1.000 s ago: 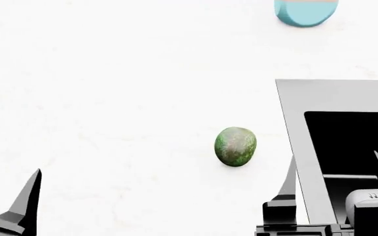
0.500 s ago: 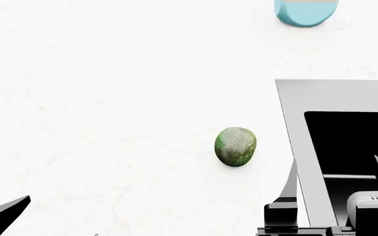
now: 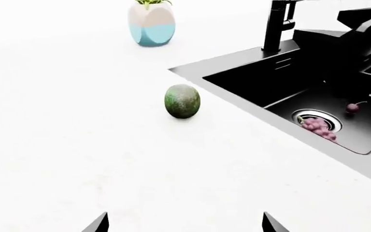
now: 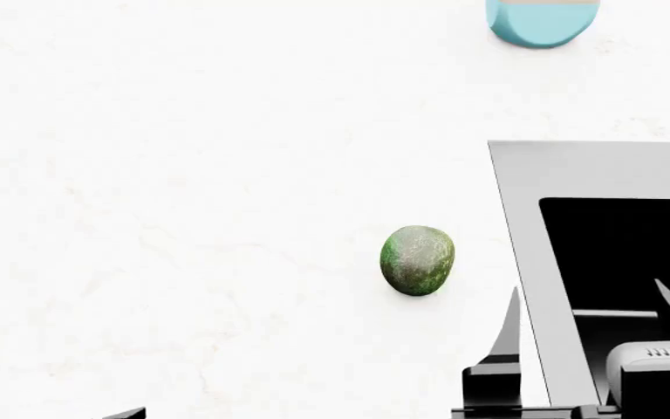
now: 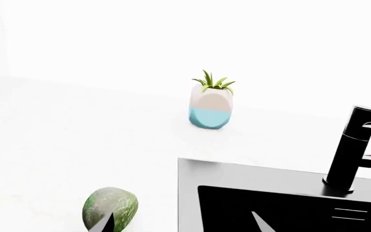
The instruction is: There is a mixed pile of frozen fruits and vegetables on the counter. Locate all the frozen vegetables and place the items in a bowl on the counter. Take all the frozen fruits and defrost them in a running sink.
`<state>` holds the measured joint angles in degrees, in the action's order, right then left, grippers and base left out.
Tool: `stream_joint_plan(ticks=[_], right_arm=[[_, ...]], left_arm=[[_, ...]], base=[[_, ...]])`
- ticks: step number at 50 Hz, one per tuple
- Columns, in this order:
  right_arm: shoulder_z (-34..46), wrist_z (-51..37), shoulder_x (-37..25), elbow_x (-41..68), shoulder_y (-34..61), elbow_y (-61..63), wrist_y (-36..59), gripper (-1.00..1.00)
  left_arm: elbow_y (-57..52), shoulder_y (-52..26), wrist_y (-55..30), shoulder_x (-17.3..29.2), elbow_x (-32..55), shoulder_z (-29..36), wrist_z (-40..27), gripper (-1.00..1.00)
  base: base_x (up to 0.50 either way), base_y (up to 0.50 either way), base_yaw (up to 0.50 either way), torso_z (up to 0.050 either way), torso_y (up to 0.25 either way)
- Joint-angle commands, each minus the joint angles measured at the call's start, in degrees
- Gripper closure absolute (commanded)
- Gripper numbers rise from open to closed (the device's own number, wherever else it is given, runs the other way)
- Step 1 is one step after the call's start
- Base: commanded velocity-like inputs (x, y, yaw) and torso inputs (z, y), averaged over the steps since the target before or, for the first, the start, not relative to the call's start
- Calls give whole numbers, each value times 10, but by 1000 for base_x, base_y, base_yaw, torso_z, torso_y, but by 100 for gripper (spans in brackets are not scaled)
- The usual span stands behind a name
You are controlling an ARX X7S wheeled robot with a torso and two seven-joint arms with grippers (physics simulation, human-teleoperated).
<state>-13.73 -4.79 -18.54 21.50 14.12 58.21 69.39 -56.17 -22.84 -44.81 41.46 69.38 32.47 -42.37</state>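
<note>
Vegetable first: your mottled green oval (image 4: 418, 261) lies alone on the counter (image 4: 195, 218), centre-right of the head view, long axis running up-frame, just left of the sink (image 4: 533, 253). Your right gripper (image 4: 591, 319) hangs spread apart over the rim; your left gripper (image 3: 184, 223) is spread too.

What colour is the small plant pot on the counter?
Pale beige above, light blue below; the plant pot shows best in the right wrist view.

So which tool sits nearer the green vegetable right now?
Right. The right tool hangs open over the sink rim, just beside the green vegetable. The left tool barely shows at the head view's lower edge, farther away across the counter.
</note>
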Motion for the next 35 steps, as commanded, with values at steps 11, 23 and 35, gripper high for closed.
stream_joint_plan(ticks=[11,23,35], right_arm=[[-2,-10,-6,13,-1,-3,-3,-100],[-1,-16,-11,20,-3,-8,-9,-100],[4,-22,-16,25,-3,-15,-15,-100]], left_arm=[[48,12,10,-17,-25,25,14,-100],[87,31,28,-26,-18,32,49,-100],[129,43,36,-33,-39,43,75,-100]], base=[[0,0,0,0,0],[0,0,0,0,0],[0,0,0,0,0]])
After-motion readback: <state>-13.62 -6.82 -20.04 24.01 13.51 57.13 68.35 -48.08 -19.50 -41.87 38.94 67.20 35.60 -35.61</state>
